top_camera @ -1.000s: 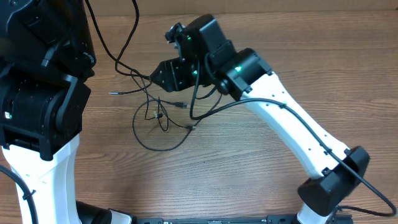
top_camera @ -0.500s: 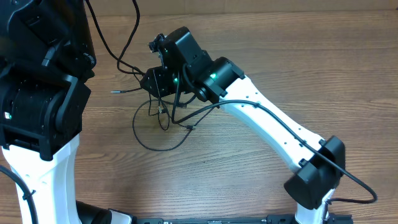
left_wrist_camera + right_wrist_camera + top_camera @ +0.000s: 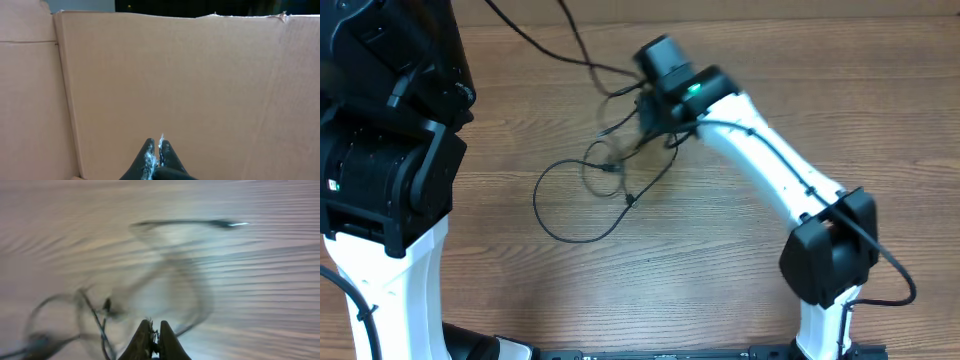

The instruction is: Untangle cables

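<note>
The cables (image 3: 610, 165) are thin black cords lying in a loose tangle on the wooden table (image 3: 720, 300), with one wide loop (image 3: 570, 240) toward the front and strands running up toward the back left. My right gripper (image 3: 650, 115) is at the tangle's back right edge. The right wrist view is blurred; there my right gripper (image 3: 155, 325) is shut, with a dark bit of cable pinched between its fingers. More strands (image 3: 95, 317) trail to the left, and a silver-tipped plug (image 3: 230, 224) lies farther off. My left gripper (image 3: 156, 144) is shut on a black cable, holding it up off the table.
The left arm's bulky black and white body (image 3: 380, 170) fills the left side of the overhead view. A brown cardboard wall (image 3: 175, 75) stands right in front of the left gripper. The right arm (image 3: 820, 250) stretches from the front right across the table.
My right gripper has closed and swung right and back. The tangle has been dragged right with it, and the strands toward the back left have been pulled taut and shifted.
</note>
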Motion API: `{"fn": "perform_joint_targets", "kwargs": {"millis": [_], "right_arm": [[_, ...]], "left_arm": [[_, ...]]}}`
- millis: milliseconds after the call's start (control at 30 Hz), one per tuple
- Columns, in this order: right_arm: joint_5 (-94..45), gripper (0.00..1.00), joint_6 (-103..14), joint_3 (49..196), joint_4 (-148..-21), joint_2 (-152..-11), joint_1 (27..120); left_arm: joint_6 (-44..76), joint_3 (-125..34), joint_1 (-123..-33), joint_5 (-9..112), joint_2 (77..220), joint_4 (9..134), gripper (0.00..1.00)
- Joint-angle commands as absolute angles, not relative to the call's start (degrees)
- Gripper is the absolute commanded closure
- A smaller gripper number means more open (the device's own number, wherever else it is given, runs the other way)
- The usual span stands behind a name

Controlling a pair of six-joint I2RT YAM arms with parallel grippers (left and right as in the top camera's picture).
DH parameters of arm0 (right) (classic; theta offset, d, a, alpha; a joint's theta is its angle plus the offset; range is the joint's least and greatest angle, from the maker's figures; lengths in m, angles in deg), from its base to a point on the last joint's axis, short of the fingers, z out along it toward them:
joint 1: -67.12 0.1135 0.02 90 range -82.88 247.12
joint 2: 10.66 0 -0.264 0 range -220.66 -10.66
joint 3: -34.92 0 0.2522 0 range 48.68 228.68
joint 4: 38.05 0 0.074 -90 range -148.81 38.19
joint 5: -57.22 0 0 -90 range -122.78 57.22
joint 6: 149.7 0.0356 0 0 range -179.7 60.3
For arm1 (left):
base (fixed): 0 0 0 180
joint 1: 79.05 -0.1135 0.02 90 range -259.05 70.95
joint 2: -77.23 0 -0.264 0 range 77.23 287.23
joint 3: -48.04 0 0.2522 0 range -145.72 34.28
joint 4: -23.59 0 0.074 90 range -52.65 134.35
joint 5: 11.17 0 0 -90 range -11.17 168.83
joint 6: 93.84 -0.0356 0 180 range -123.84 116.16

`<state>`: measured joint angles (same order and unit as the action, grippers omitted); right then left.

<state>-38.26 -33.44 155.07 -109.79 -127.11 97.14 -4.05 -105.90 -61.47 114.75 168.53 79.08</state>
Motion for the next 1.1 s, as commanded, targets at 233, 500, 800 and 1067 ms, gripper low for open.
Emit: {"fn": "perform_joint_targets", "kwargs": {"millis": [233, 500, 800, 1067], "right_arm": [[-39.9, 0.96, -33.2, 147.9, -107.8, -127.5, 83.5], [-39.2, 0.96, -34.7, 147.6, -107.0, -127.5, 78.9], [-39.7, 0.96, -36.0, 147.6, -107.9, -127.5, 78.3], [-40.2, 0.96, -36.0, 147.4, -107.8, -127.5, 78.3]], "left_arm": [[-6.1, -106.3, -64.4, 116.7, 165.9, 77.6, 0.96], [-8.2, -106.3, -68.1, 118.0, 163.7, 74.5, 0.96], [-9.9, -106.3, -71.3, 119.9, 162.2, 75.9, 0.96], [-9.4, -105.3, -79.8, 118.1, 162.2, 76.6, 0.96]]}}
